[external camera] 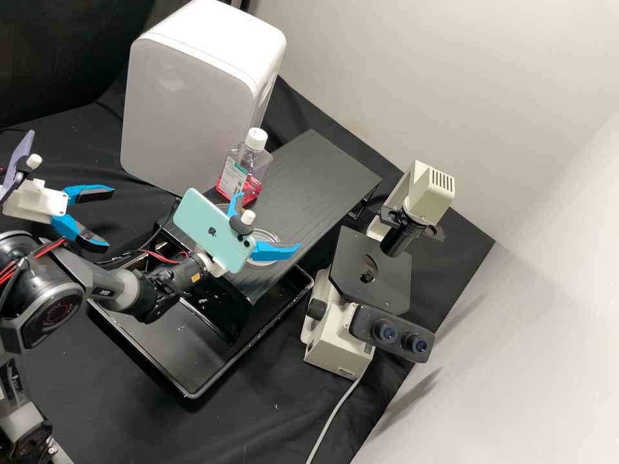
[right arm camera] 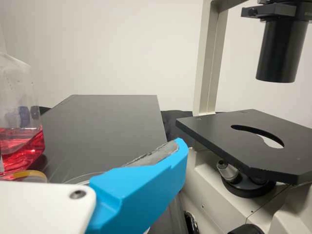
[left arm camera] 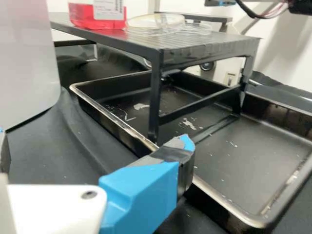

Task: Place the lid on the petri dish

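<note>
High view: black-draped bench (external camera: 258,419), black tray (external camera: 174,341), pale wall (external camera: 483,77).

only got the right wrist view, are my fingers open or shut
Observer: Open. In the high view the right gripper has both fingers spread wide above the black rack.
Operator: where's the other arm
Observer: The left gripper hangs off the rack, above the bench near the white box, also open.
Operator: lid on yet
Observer: No. In the left wrist view the petri dish and a flatter clear piece, likely the lid, lie side by side on the rack.
</note>
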`<state>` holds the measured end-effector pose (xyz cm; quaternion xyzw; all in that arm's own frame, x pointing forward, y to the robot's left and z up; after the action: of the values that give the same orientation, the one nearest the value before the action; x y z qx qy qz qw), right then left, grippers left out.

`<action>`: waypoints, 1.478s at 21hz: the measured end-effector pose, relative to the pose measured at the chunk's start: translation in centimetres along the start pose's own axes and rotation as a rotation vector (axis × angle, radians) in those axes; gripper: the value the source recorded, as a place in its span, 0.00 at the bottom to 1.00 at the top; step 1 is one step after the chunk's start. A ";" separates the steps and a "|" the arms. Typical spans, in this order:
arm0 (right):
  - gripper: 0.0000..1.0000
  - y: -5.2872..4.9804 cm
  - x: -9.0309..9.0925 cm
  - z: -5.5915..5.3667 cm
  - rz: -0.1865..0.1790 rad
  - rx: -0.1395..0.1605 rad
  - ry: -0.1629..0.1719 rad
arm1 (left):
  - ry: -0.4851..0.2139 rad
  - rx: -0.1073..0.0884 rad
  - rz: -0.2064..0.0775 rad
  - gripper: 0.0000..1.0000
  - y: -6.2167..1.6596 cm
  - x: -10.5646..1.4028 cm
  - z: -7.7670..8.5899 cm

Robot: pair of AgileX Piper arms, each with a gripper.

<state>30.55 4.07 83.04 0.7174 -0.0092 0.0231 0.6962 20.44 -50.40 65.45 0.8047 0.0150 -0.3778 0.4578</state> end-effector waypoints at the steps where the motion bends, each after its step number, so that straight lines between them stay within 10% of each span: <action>1: 1.00 0.0 0.0 0.0 0.000 0.000 0.000 | -0.002 0.001 -0.001 1.00 -0.01 0.0 0.0; 12: 1.00 -0.3 -0.6 -0.2 -0.011 0.002 0.006 | -0.013 0.002 -0.005 1.00 -0.08 0.0 0.2; 23: 1.00 -2.8 -2.8 -2.7 -0.078 -0.079 0.117 | -0.012 0.001 -0.015 1.00 -0.34 0.1 0.2; 31: 1.00 -4.9 -2.4 -1.5 -0.130 -0.117 0.053 | -0.012 0.001 -0.015 1.00 -0.34 0.1 0.2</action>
<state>28.33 5.70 78.12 0.6736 0.0543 -0.0035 0.7371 20.26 -50.38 65.08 0.8025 0.0184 -0.3861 0.4545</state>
